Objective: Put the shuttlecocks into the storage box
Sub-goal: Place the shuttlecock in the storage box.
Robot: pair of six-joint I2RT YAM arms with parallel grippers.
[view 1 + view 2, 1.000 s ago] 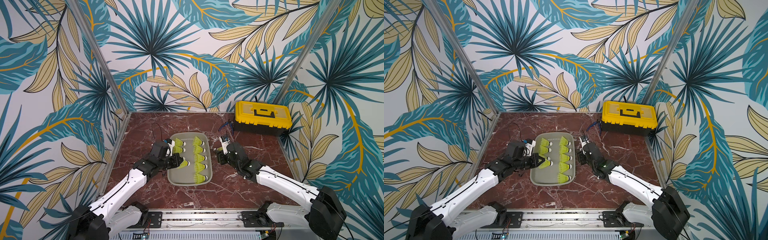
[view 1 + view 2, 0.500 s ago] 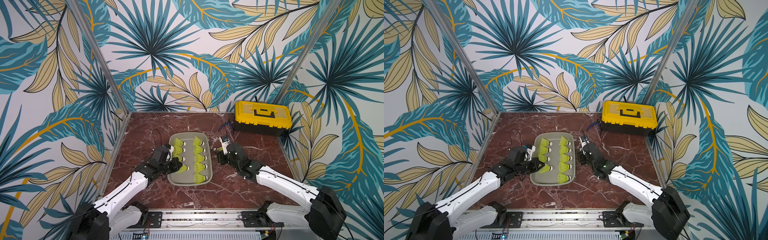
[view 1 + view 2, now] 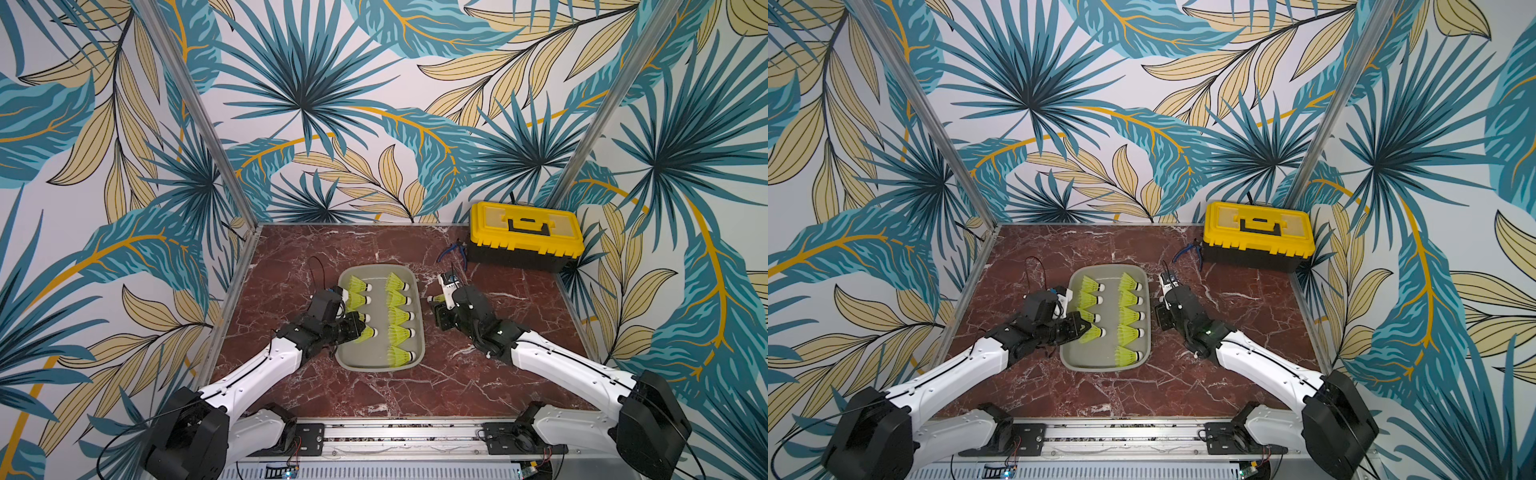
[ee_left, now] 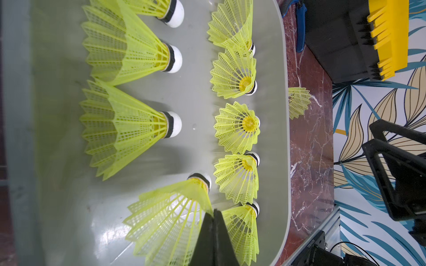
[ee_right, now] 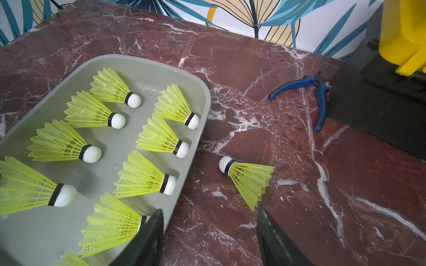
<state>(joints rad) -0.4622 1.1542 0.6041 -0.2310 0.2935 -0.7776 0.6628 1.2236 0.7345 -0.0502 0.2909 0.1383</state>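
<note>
Down in the lower middle of both top views sits the storage box (image 3: 365, 357) on the red marble table (image 3: 374, 399), and it's nearly full: five shuttlecocks (image 3: 400, 318) line the right side of the box, four the left. That fourth one, the held shuttlecock (image 4: 170, 221), shows low in the left wrist frame. The left gripper (image 4: 213, 216) has its fingers pressed tight together on the edge of the yellow skirt, right over the box. From here I can't quite tell whether the white tip is down on the box floor or just above it. So the job now, as I read it, is a clean set-down: ease it low, line it up with its neighbours, part the fingers only a little, then back straight out so the mesh doesn't snag. Over at centre right of the right wrist frame lies the loose shuttlecock (image 5: 247, 179), on the marble just beside the box rim. The right gripper (image 5: 208, 211) hangs near it, fingers spread wide, nothing between them. It looks off-line, so it should shift toward the skirt and keep its near finger clear of the rim. Blue pliers (image 5: 315, 92) and the yellow toolbox (image 3: 525, 232) sit side by side, upper right.
</note>
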